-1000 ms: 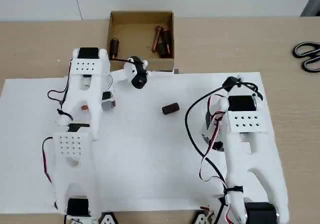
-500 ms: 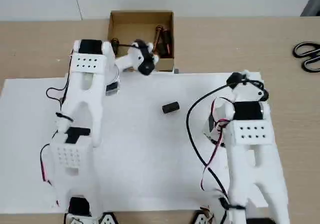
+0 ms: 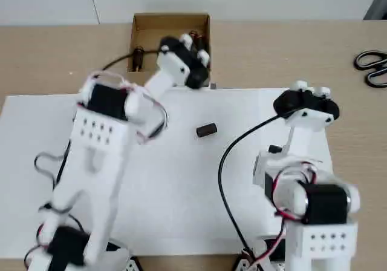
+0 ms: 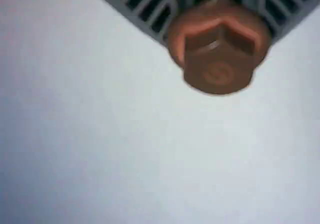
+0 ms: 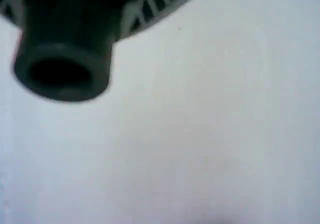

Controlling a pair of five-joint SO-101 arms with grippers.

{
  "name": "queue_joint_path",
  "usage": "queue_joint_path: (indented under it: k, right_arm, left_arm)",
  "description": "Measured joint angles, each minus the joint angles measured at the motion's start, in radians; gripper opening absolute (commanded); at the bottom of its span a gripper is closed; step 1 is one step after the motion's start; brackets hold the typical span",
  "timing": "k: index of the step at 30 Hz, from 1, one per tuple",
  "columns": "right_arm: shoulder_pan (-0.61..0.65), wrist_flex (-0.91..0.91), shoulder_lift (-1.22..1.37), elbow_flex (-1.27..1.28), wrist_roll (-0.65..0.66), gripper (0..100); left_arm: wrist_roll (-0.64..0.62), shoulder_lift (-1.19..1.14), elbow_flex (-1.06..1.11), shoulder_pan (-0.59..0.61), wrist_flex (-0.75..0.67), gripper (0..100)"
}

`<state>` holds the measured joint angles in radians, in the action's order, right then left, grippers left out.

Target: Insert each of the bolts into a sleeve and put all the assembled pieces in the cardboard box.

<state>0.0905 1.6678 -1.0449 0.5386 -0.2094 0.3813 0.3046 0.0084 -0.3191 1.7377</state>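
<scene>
**Bolt and sleeve each gripped, well apart, mating to come**

We have the bolt (image 4: pixel 217 59) clamped in the left fingers (image 4: pixel 142 1), head facing the wrist camera, up by the box (image 3: pixel 163 38). The sleeve (image 5: pixel 62 71) is clamped in the right fingers (image 5: pixel 150 1), bore open, above the sheet's (image 3: pixel 181 192) far right corner. We judge insertion comes next: bring both together over the sheet, line shank and bore on one axis, push gently, and keep both grips firm. A second sleeve (image 3: pixel 206 130) lies on the sheet between the arms.

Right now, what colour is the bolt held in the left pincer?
The bolt is copper-brown, its hexagonal head clearest in the left wrist view.
</scene>
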Motion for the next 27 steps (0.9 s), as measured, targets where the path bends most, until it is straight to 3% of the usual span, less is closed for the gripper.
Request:
queue_joint_path:
  k: [3, 10, 18, 27]
  right_arm:
    - [0.000, -0.005, -0.078, 0.063, 0.077, 0.3]
    - [0.000, -0.175, -0.282, 0.275, 0.252, 0.2]
    - [0.092, -0.344, -0.465, 0.503, 0.287, 0.2]
    - [0.307, -0.508, -0.738, 0.809, 0.290, 0.2]
  left_arm:
    - [-0.028, 0.227, 0.181, -0.060, -0.031, 0]
    - [-0.089, 0.798, 0.574, -0.008, -0.353, 0]
    - [-0.391, 1.162, 0.872, 0.181, -0.512, 0]
    - [-0.649, 1.448, 1.135, 0.201, -0.621, 0]
